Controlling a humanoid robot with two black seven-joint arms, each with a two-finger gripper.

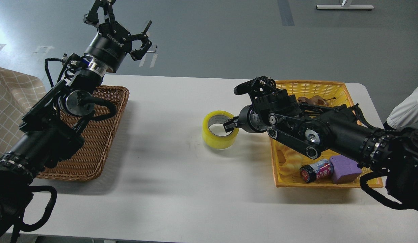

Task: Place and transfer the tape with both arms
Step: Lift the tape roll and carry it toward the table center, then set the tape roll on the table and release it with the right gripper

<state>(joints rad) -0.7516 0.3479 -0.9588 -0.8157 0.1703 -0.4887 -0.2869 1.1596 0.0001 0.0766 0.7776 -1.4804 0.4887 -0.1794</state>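
The tape (220, 134), a wide yellow roll with a pale core, lies flat on the white table (182, 189) near its middle. My right gripper (234, 108) reaches in from the right. Its fingers are nearly closed on the roll's right rim. The roll rests on the table. My left gripper (123, 25) is open and empty, raised high above the far left of the table, well apart from the tape.
A brown wicker tray (107, 101) lies at the left under my left arm. A yellow basket (310, 87) at the right holds a yellow twisted toy (288, 163), a can (316, 170), a purple block (344, 168) and a brown item (312, 99). A checked cloth (13, 101) hangs at far left.
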